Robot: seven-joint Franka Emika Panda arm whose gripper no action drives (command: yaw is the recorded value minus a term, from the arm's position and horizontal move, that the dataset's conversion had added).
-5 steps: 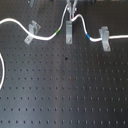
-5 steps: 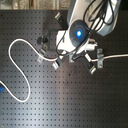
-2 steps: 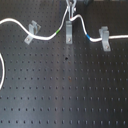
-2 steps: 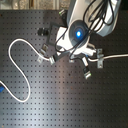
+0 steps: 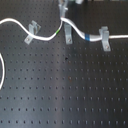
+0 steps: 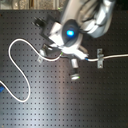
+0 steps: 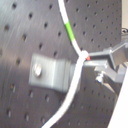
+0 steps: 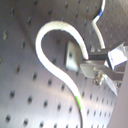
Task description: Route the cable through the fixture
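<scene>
The white cable (image 5: 15, 22) runs through a slanted clip, shows its green band (image 5: 59, 31), humps up beside the fixture (image 5: 67, 35) and drops to its blue band (image 5: 88, 37). My gripper (image 5: 64, 12) hangs at the top of that hump, shut on the cable just above the narrow grey clip. In the first wrist view my gripper (image 7: 90, 59) pinches the cable (image 7: 75, 82) right at the fixture's (image 7: 50, 72) edge, past the green band (image 7: 70, 33). The second wrist view shows the cable (image 8: 47, 30) looping around the fixture (image 8: 75, 54). In the second exterior view the arm hides the fixture.
A slanted grey clip (image 5: 32, 32) holds the cable at the first exterior view's left, and a wider clip (image 5: 105, 38) holds it at the right. The black perforated board (image 5: 65, 90) lies under everything. The cable's (image 6: 15, 65) slack loops wide at the second exterior view's left.
The arm has shifted slightly toward the second exterior view's left. The cable's hump has moved left and flattened, and the grip is unchanged.
</scene>
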